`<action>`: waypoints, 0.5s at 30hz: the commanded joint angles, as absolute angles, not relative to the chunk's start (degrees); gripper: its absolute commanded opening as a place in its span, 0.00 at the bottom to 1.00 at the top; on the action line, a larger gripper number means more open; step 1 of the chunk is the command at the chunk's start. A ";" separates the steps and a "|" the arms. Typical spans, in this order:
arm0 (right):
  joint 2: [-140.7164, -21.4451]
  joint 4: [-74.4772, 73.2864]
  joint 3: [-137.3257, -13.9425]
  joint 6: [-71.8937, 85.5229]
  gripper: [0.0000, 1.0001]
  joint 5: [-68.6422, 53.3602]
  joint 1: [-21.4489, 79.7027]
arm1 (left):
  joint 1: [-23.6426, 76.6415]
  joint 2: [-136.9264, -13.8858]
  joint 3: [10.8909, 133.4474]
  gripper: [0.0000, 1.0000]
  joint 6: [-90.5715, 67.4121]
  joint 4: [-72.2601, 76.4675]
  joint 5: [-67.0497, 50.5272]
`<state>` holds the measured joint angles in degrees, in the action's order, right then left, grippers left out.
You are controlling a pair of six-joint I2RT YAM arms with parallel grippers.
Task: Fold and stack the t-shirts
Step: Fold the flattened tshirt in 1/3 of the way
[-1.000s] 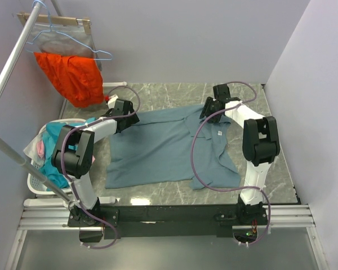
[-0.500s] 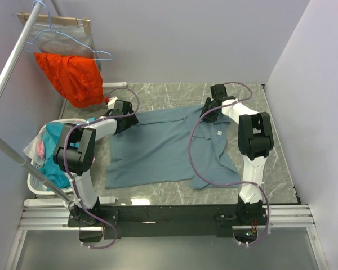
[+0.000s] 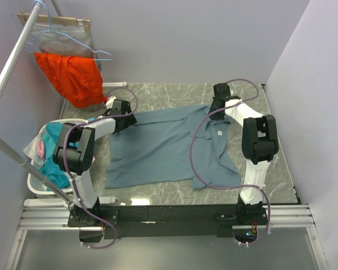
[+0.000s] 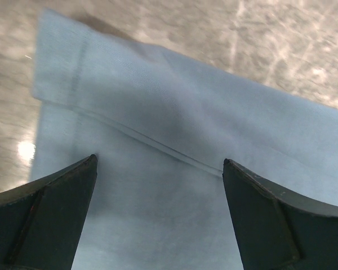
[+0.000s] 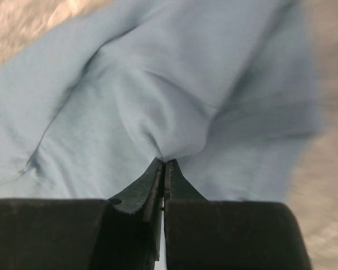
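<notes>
Top external: blue t-shirt (image 3: 158, 149) lies spread on tabletop (image 3: 174, 93). Left wrist: left jaws apart over a hemmed edge, holding nothing. Right wrist: right jaws closed, gripping a small fold; thin pinch may slip, and a one-sided pull would skew the shirt.

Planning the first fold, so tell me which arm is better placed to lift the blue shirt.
Likely the right arm: its jaws are shut, pinching a fold of the t-shirt. The left arm has its jaws open over a hemmed corner, holding nothing.
</notes>
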<state>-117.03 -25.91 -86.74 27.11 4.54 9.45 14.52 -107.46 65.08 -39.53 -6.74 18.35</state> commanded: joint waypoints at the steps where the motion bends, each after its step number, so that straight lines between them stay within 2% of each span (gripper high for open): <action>1: -110.31 -27.77 -85.52 24.70 0.00 14.67 7.56 | 13.10 -107.66 66.97 0.99 -36.04 -6.59 21.35; 2: -110.04 -27.86 -85.34 24.52 0.00 15.20 7.47 | 13.01 -107.75 67.15 0.99 -35.86 -6.85 21.71; 3: -110.13 -28.47 -85.60 24.35 0.04 15.12 7.21 | 12.75 -108.01 67.24 0.99 -35.51 -6.86 21.97; 4: -110.47 -28.74 -86.13 23.91 0.22 14.33 7.21 | 12.66 -108.45 67.67 0.99 -34.72 -6.86 21.36; 6: -111.00 -30.84 -86.83 23.82 0.27 13.71 7.21 | 12.57 -108.81 68.20 0.99 -34.10 -6.94 20.92; 7: -110.83 -31.20 -86.23 23.99 0.41 14.15 7.21 | 12.57 -109.16 68.46 0.99 -34.19 -7.03 20.40; 9: -109.17 -30.94 -84.47 24.70 0.52 15.81 7.12 | 12.57 -109.25 68.55 0.99 -34.19 -6.77 19.78; 10: -108.46 -30.68 -82.11 24.87 0.62 17.30 6.86 | 12.57 -109.16 68.38 0.99 -34.28 -6.59 19.43; 15: -105.03 -27.60 -75.07 26.10 0.65 16.09 3.08 | 12.57 -108.90 68.20 0.99 -34.28 -6.50 18.02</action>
